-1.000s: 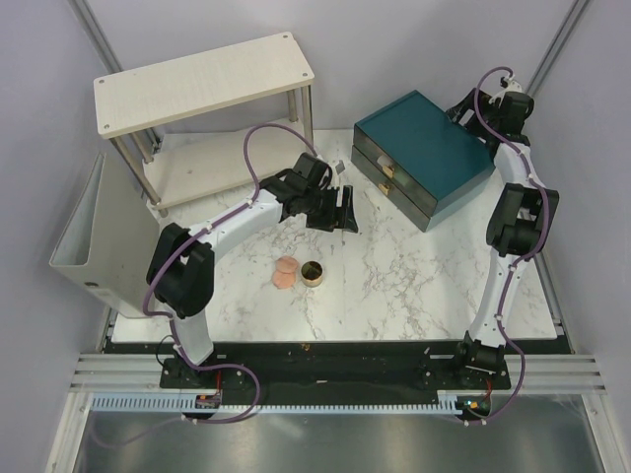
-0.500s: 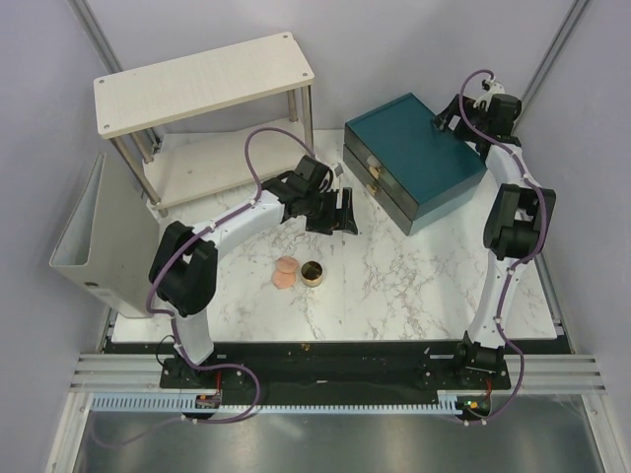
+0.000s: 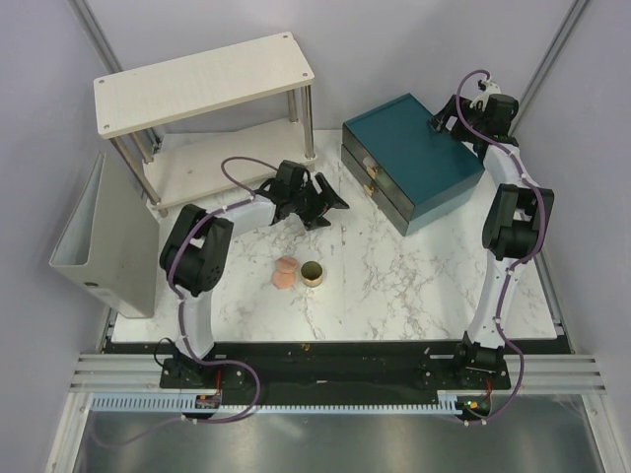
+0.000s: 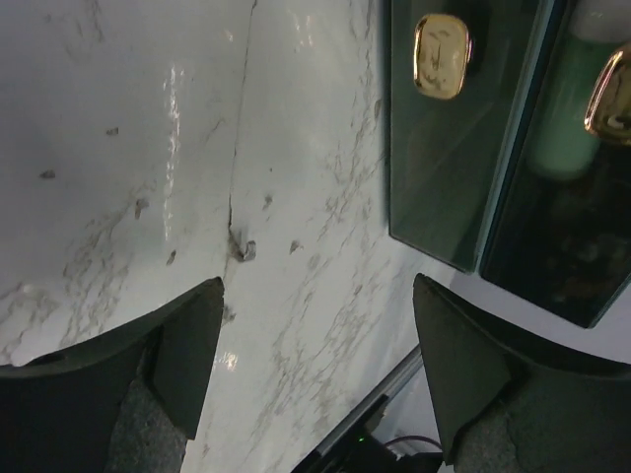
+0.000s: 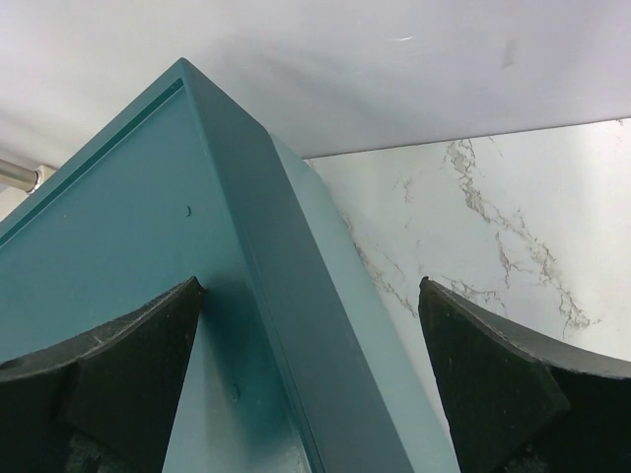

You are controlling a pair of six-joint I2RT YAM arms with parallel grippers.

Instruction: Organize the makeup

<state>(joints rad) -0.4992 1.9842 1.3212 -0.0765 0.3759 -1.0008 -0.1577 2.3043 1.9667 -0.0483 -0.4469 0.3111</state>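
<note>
A peach-pink sponge [image 3: 285, 272] and a round gold-rimmed pot [image 3: 313, 273] lie side by side on the marble table, near its middle. My left gripper [image 3: 330, 204] is open and empty, low over the marble between the shelf and the teal box, well behind the sponge and pot. In its wrist view its jaws [image 4: 317, 286] frame bare marble. A pale green shape [image 4: 564, 128] shows in the box's drawer beside a gold handle [image 4: 441, 54]. My right gripper [image 3: 446, 118] is open, its jaws [image 5: 311, 286] straddling the box's back edge. The peach tube is out of view.
The large teal box with drawers [image 3: 414, 163] stands at the back right, its drawer fronts facing the left gripper. A two-level wooden shelf [image 3: 202, 84] stands at the back left. A grey bin [image 3: 84, 236] stands at the table's left edge.
The teal box has slid a little to the left with my right gripper at its back corner. My left arm has folded back, its gripper moving slightly toward the back and turning.
</note>
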